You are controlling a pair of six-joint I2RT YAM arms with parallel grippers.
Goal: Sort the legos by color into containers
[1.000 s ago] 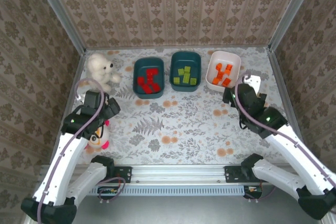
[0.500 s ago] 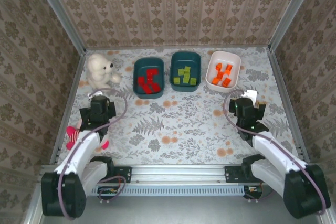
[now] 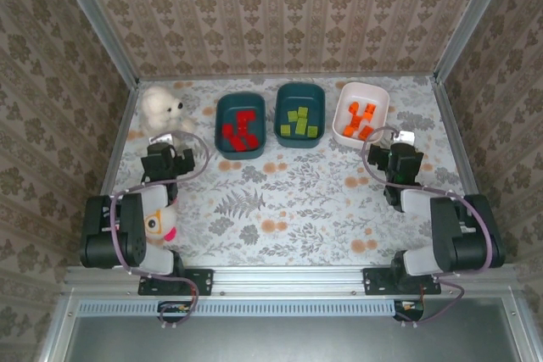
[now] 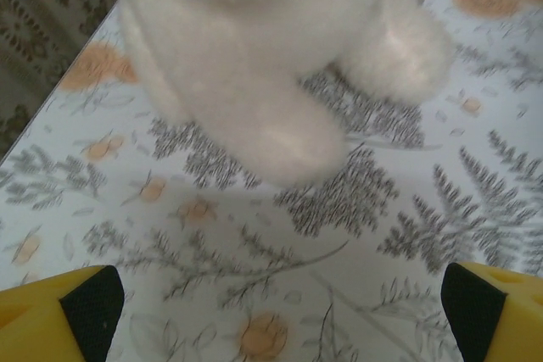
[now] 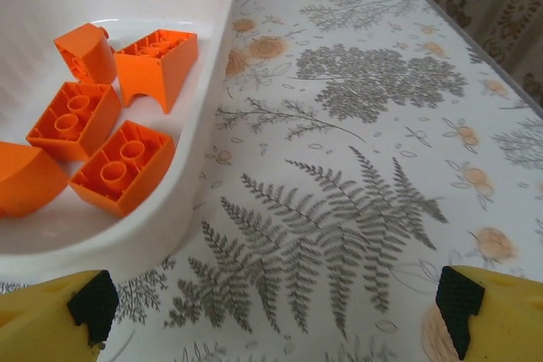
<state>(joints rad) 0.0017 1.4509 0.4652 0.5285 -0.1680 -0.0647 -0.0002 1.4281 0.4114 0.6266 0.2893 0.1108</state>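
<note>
Three containers stand in a row at the back. The left teal tub holds red legos. Green legos lie in the middle teal tub, and orange legos in the white tub. My left gripper is open over bare cloth, just short of the teddy bear. In the left wrist view the left gripper has nothing between its fingers. My right gripper is open beside the white tub's near right corner. The right wrist view shows the right gripper empty, with the white tub and orange legos at its left.
A white teddy bear sits at the back left, close ahead of the left gripper. A pink-and-white plush doll lies by the left arm near the front. Both arms are folded low at the sides. Patterned walls enclose the floral table.
Both arms have lowered their grippers at the sides of the table. Both grippers stayed open and empty. The legos and tubs have not moved.
</note>
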